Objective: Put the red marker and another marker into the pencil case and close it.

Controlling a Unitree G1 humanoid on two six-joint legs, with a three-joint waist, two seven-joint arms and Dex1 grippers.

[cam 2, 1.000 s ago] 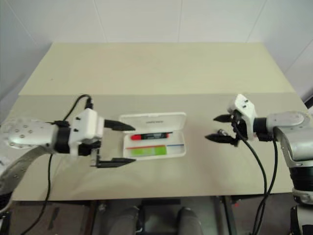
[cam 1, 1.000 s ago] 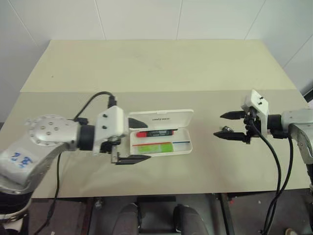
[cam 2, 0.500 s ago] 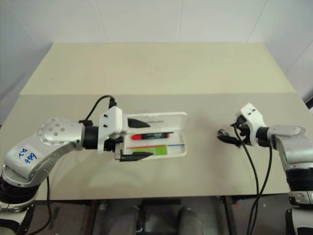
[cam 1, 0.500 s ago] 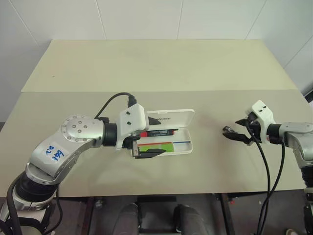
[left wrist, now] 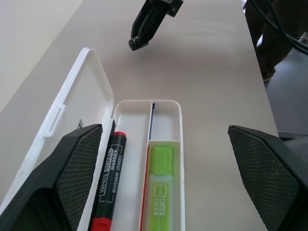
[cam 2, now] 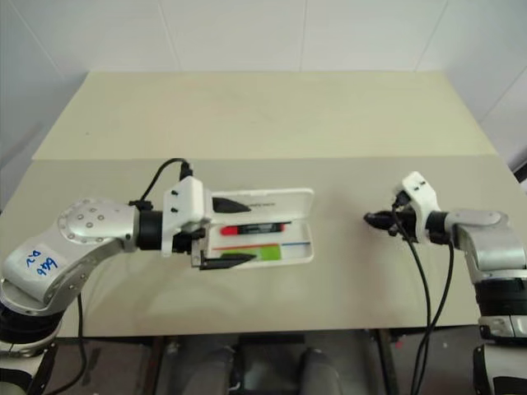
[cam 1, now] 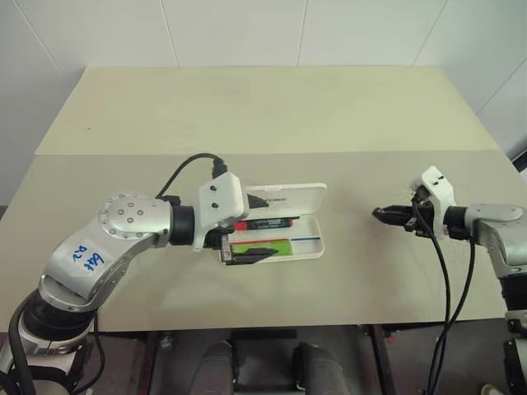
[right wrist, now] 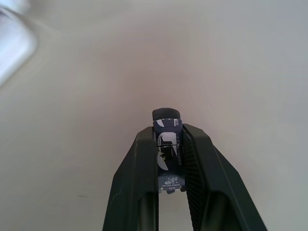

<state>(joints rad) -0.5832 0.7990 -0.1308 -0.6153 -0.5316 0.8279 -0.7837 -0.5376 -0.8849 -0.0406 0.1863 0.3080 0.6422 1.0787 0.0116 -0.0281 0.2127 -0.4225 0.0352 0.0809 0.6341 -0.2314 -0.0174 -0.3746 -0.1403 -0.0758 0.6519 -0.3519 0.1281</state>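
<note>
The white pencil case (cam 1: 288, 196) lies open at mid-table, its lid folded back. In its tray lie the black marker (left wrist: 108, 187) with a red cap and, beside it, the lime-green highlighter (left wrist: 161, 187). My left gripper (cam 1: 257, 228) is open and straddles the case's left end, one finger over the lid and the other along the tray's near edge. Far to the right, my right gripper (right wrist: 168, 127) is shut on a small dark piece (right wrist: 167, 144) with a printed label, low over the table. The right gripper (left wrist: 139, 41) also shows in the left wrist view, beyond the case.
The beige table (cam 1: 247, 115) stretches bare behind the case and between the two grippers. A seam (cam 1: 346, 152) crosses it just behind the case. Black cables hang from both wrists.
My right gripper has shut on the small dark piece that lay between its open fingers. My left gripper has moved in over the case's left end and stays open.
</note>
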